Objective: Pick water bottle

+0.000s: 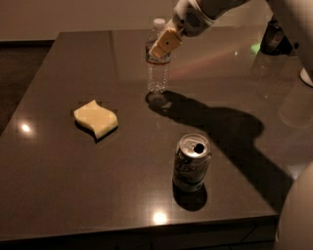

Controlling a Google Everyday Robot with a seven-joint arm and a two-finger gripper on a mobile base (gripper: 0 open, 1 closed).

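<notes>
water bottle (158, 73): clear ribbed plastic, white cap on top, dark label band round the upper body. Upright, far half of the counter, about mid-width. Base hangs a little above the surface, with a small gap under it.
my claw (164, 44): at the bottle's upper part, just under the cap, overlapping the label band from the camera side. It comes in from the upper right, angled down toward the left.
claw state: cannot tell. From this view I can't judge whether it is pinching the bottle or only lying in front of it.
my arm (195, 14): white, enters from the top right edge and ends at the claw. More white body of mine fills the right edge and lower right corner.
shadow (220, 127): the arm's dark shape on the counter, running from below the bottle's base out to the right and toward the near edge.
soda can (191, 162): silver with dark print, top opened, upright, near front edge, well apart from the bottle, to its right and closer to the camera.
sponge (96, 118): pale yellow, wavy-edged, lying flat, left of the bottle and nearer the camera, apart from both bottle and can.
counter (58, 185): dark, glossy, with small bright light spots at the left and at the front edge.
</notes>
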